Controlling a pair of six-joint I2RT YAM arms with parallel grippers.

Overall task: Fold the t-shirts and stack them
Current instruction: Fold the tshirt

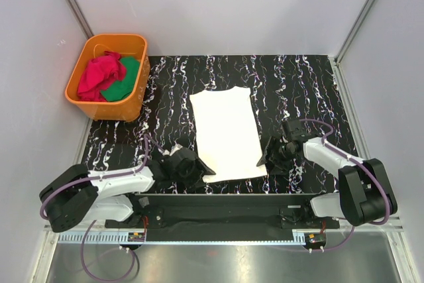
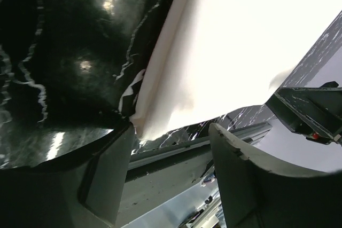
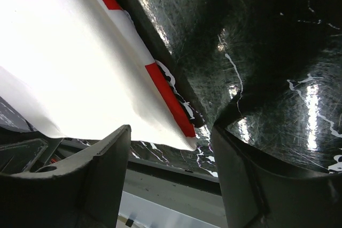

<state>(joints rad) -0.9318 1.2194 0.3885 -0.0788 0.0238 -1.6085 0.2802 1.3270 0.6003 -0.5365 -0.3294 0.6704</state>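
A cream-white t-shirt [image 1: 226,133] lies flat as a long folded panel in the middle of the black marbled table [image 1: 305,84]. My left gripper [image 1: 192,169] is open at its near left corner; in the left wrist view that corner [image 2: 155,124] sits just ahead of the open jaws [image 2: 171,164]. My right gripper [image 1: 270,157] is open at the near right corner, where the right wrist view shows a red band [image 3: 168,97] along the shirt's edge, ahead of the gripper [image 3: 171,158]. A red t-shirt [image 1: 101,74] lies crumpled in the tub.
An orange plastic tub [image 1: 136,91] stands at the back left, holding the red cloth and a green cloth [image 1: 126,84]. White walls close in the table on three sides. A metal rail [image 1: 218,200] runs along the near edge.
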